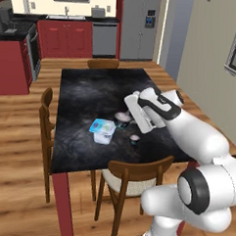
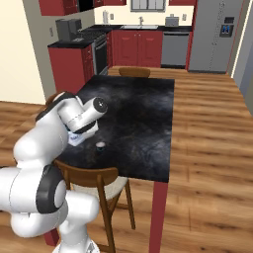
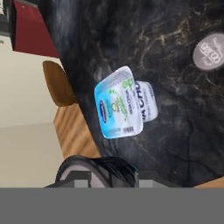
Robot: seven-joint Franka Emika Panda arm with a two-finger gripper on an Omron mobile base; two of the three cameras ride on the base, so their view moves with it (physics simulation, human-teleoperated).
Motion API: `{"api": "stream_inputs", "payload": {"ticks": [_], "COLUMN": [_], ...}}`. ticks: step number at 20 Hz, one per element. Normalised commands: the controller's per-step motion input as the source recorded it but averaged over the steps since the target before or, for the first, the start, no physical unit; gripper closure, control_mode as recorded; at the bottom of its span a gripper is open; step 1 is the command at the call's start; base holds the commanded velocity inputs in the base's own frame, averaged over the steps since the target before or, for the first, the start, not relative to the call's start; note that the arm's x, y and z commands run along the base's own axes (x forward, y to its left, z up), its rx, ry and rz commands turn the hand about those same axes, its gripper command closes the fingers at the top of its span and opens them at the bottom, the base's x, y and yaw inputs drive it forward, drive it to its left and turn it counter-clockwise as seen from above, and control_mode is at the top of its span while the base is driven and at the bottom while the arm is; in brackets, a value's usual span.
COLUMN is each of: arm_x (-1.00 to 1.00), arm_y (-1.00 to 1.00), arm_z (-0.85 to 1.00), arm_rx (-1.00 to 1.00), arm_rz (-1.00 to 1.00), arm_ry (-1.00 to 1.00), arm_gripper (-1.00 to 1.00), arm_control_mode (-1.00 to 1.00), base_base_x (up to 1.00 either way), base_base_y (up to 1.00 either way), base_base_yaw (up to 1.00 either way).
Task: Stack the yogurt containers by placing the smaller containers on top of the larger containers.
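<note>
1. While the fingers (image 3: 105,175) are pinched tight on one small cup (image 3: 98,168), they hang just beside the big tub (image 3: 119,104).
2. The tub sits on the dark bench (image 1: 91,96).
3. Another small cup (image 1: 134,138) stands near it, apart.

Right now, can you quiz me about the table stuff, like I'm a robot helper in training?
1. True or false: the white tub with the blue top already has a little cup stacked on it.
2. Where does the loose cup stand? A: on the tub. B: on the table, apart from the tub. C: on a chair.
3. Fill in: the end effector is closed on a small round ____.

Key: 1 false, its top is bare. 2 B. 3 cup; the held cup sits between the fingertips in the hand view.
</note>
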Motion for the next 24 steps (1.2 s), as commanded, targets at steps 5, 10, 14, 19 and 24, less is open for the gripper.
{"api": "stream_inputs", "payload": {"ticks": [5, 10, 14, 19, 24], "arm_x": [0.12, 0.11, 0.17, 0.22, 0.21], "arm_y": [0.19, 0.01, 0.0, 0.03, 0.04], "arm_z": [-0.07, -0.09, -0.1, -0.09, -0.1], "arm_rx": [0.0, 0.01, 0.01, 0.0, 0.0], "arm_rz": [0.02, 0.02, 0.01, 0.0, 0.0], "arm_ry": [-0.01, -0.02, -0.01, 0.0, 0.0], "arm_gripper": [1.0, 1.0, 1.0, 1.0, 1.0], "arm_control_mode": [-1.0, -1.0, -1.0, -1.0, -1.0], "base_base_x": [0.0, 0.0, 0.0, 0.0, 0.0], "base_base_y": [0.0, 0.0, 0.0, 0.0, 0.0], "base_base_yaw": [0.0, 0.0, 0.0, 0.0, 0.0]}}
